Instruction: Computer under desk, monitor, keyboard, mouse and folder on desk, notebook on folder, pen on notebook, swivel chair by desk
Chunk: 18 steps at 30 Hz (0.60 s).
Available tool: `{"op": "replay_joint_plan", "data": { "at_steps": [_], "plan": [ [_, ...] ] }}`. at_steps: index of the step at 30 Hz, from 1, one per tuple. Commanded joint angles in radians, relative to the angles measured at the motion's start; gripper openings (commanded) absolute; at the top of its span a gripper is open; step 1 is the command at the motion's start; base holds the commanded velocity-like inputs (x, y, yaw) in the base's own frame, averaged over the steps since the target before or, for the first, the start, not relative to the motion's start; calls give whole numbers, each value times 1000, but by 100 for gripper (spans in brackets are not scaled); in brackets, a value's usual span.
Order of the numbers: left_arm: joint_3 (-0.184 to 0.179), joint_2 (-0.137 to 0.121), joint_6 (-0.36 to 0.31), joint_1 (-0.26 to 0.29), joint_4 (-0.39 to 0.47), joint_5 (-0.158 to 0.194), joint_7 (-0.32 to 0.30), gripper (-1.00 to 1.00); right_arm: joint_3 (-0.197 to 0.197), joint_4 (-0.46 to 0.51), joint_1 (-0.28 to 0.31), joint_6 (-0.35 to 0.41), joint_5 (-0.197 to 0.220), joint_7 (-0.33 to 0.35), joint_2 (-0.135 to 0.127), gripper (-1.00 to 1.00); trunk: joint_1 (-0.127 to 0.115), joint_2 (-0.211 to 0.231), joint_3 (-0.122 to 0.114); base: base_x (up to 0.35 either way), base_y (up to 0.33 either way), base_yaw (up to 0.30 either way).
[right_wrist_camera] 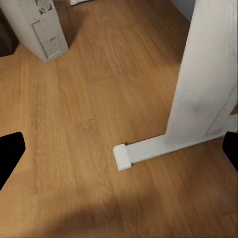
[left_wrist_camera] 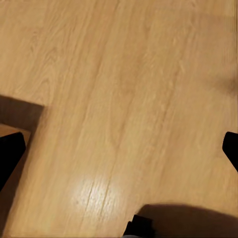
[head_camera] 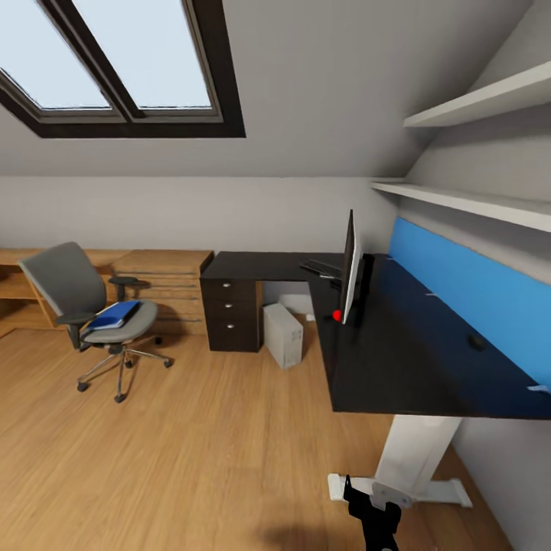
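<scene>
Bright blue flat folder (head_camera: 115,314) on grey swivel chair (head_camera: 86,306), far from black counter (head_camera: 398,344); grasping may roll chair. Both arms' fingers apart, empty.

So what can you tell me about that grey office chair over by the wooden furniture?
The swivel chair has a tall grey upholstered back, a grey seat, black armrests and a chrome star base on small wheels. It stands upright on the wooden floor, apart from the black desk, in front of light-wood furniture, its seat turned towards the room. A bright blue folder lies flat on its seat. Nothing else touches it.
</scene>
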<state>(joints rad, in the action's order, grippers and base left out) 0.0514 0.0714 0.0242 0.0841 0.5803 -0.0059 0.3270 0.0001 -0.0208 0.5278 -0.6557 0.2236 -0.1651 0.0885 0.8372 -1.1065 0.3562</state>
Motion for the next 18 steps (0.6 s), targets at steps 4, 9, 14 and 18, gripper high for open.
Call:
{"op": "replay_joint_plan", "data": {
  "at_steps": [4,9,14,18],
  "plan": [
    [4,-2,0,0,-5,0,0,100,1,-2,1,-4,1,-2,0,100,-15,27,-10,0,0,-247],
    [4,-2,0,0,-12,0,0,100,0,-2,1,-4,0,-2,0,100,-35,62,-21,0,0,-236],
    [4,-2,2,0,-13,0,0,100,1,-2,1,-3,0,-2,1,100,-54,97,-34,0,0,-142],
    [4,-2,9,0,-13,1,0,100,1,-2,1,-2,-1,-1,2,100,-69,125,-46,0,0,-26]
  ]
}}
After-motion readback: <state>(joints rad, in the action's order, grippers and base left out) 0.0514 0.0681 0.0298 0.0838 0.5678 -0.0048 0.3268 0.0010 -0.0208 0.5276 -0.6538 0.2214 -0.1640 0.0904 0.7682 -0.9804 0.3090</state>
